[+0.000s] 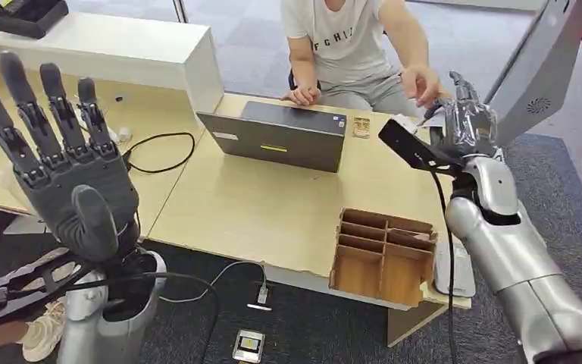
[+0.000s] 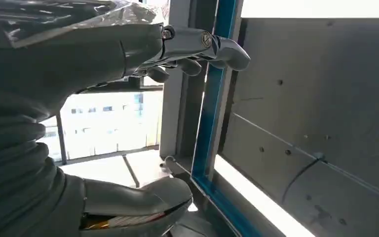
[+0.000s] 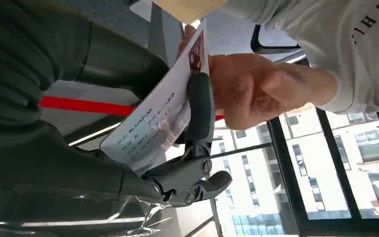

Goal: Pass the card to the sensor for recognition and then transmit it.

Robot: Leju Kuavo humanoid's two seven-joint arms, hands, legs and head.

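Observation:
The card [image 3: 153,123], white with printed text and a small photo, is pinched in my right hand [image 1: 466,121], one dark finger [image 3: 200,106] lying across its face. That hand is stretched over the desk's far right corner toward a seated person. The person's hand [image 3: 256,89] [image 1: 423,83] grips the card's far end. My left hand [image 1: 61,167] is raised high at the left, palm forward, fingers spread, holding nothing. In the left wrist view its fingers [image 2: 197,49] and thumb [image 2: 138,197] stand well apart. A small tan device [image 1: 361,127] lies on the desk beside the laptop.
A grey laptop [image 1: 280,136] stands mid-desk facing the person. A wooden divided organizer [image 1: 383,254] sits at the desk's [image 1: 258,212] near right edge. A black cable [image 1: 159,152] loops at the left. A white raised counter [image 1: 121,53] carries a black device [image 1: 26,15].

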